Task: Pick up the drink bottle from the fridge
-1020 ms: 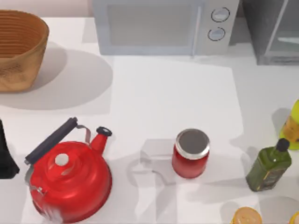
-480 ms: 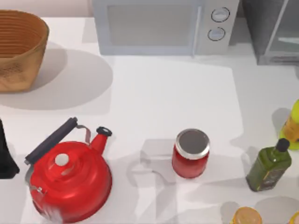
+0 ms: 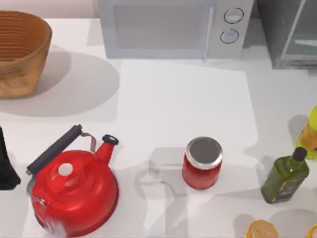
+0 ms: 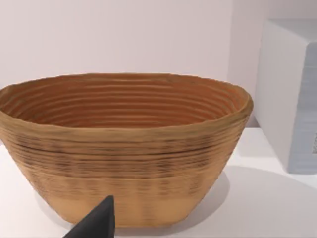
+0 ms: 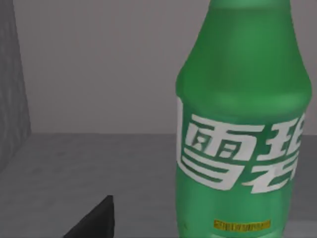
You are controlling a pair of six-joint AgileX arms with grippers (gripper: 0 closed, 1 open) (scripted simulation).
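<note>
Inside fridge (image 5: 74,173) | drink bottle (image 5: 242,129) upright | grey floor beside.

The left arm (image 3: 7,163) sits low at the table's left edge, a dark shape.

1. Fridge (image 3: 290,32): top-right corner, beside microwave (image 3: 173,27).
2. Basket (image 3: 20,52): top left.
3. Red kettle (image 3: 74,188): lower left.
4. Red jar (image 3: 202,162): centre-right.
5. Olive bottle (image 3: 286,177): right edge, upright.
</note>
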